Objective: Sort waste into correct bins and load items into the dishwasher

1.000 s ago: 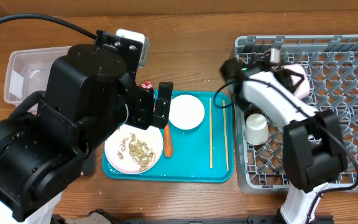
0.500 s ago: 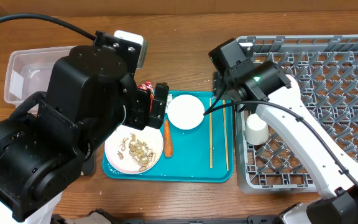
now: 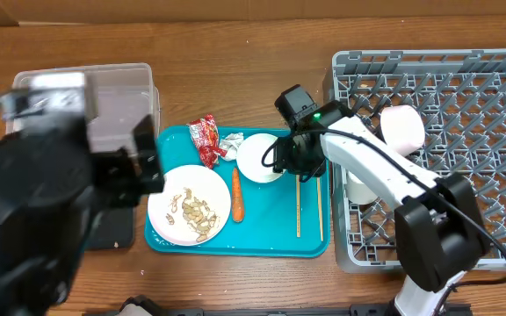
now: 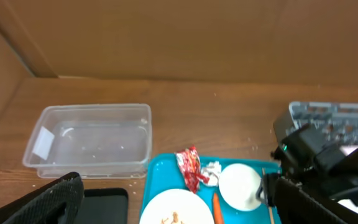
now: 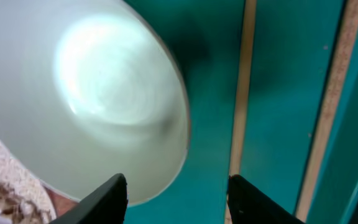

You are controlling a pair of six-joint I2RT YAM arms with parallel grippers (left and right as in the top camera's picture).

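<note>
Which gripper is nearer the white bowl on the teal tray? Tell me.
Right. The right gripper is at the bowl rim; the left gripper is off by the tray left edge.

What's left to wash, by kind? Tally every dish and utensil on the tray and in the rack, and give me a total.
Plates: 1
Bowls: 1
Cups: 2
Chopsticks: 2
Total: 6
</note>
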